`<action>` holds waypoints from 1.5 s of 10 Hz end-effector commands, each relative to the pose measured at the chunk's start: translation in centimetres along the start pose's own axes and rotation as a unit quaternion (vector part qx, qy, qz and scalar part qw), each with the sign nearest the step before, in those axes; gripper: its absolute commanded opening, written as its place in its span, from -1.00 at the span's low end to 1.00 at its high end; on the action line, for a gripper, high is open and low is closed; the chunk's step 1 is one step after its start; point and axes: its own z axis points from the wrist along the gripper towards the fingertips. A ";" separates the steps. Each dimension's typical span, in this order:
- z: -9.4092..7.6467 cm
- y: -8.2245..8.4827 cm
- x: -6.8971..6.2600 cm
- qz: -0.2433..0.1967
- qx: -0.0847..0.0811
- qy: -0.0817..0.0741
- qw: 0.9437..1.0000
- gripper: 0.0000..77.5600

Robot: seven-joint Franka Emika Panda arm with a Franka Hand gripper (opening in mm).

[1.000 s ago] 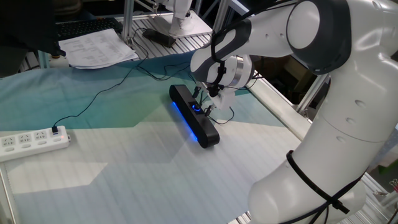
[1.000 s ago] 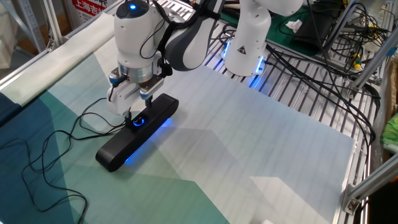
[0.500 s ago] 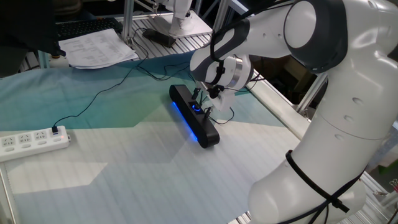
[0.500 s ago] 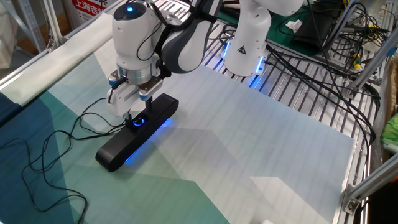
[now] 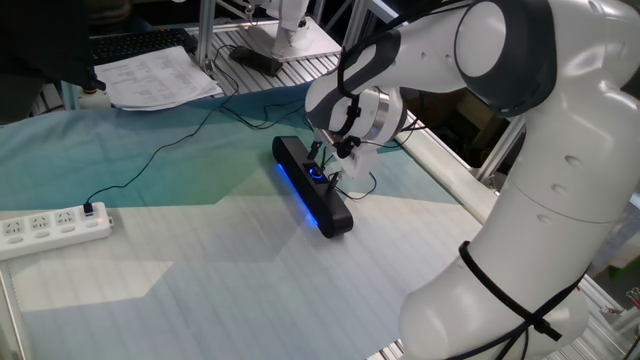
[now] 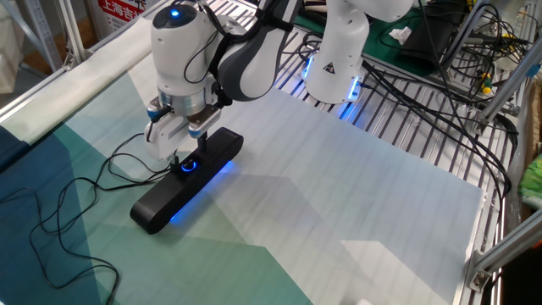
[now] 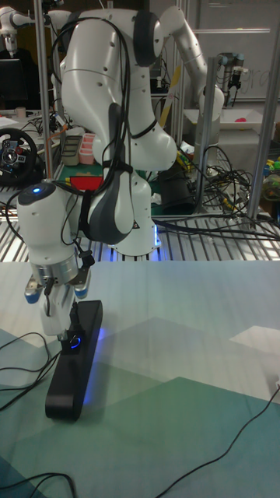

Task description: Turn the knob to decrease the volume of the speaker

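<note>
The speaker [image 5: 300,185] is a long black bar with a blue light strip, lying diagonally on the teal and white cloth; it also shows in the other fixed view [image 6: 161,207] and the tall view [image 7: 66,381]. The knob [image 5: 317,174] [image 6: 186,166] [image 7: 75,341] glows blue at the bar's middle. My gripper [image 5: 325,167] [image 6: 185,158] [image 7: 68,331] points straight down onto it, fingertips wide open on both sides of the knob. The fingers partly hide the dial.
A white power strip [image 5: 55,225] lies at the left edge, with a thin black cable [image 5: 165,150] running towards the speaker. Papers [image 5: 150,75] sit at the back. Loose cable [image 6: 51,241] loops left of the bar. A second robot's base [image 6: 334,59] stands behind.
My wrist has turned slightly about the knob and the arm above it has shifted a little. The speaker has stayed in place.
</note>
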 end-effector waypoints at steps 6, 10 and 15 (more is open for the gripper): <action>0.3 0.2 -0.1 -0.002 0.005 -0.001 1.000 1.00; 0.3 0.3 -0.1 -0.006 0.012 -0.002 1.000 1.00; 0.3 0.3 -0.1 -0.012 0.011 -0.008 1.000 -0.97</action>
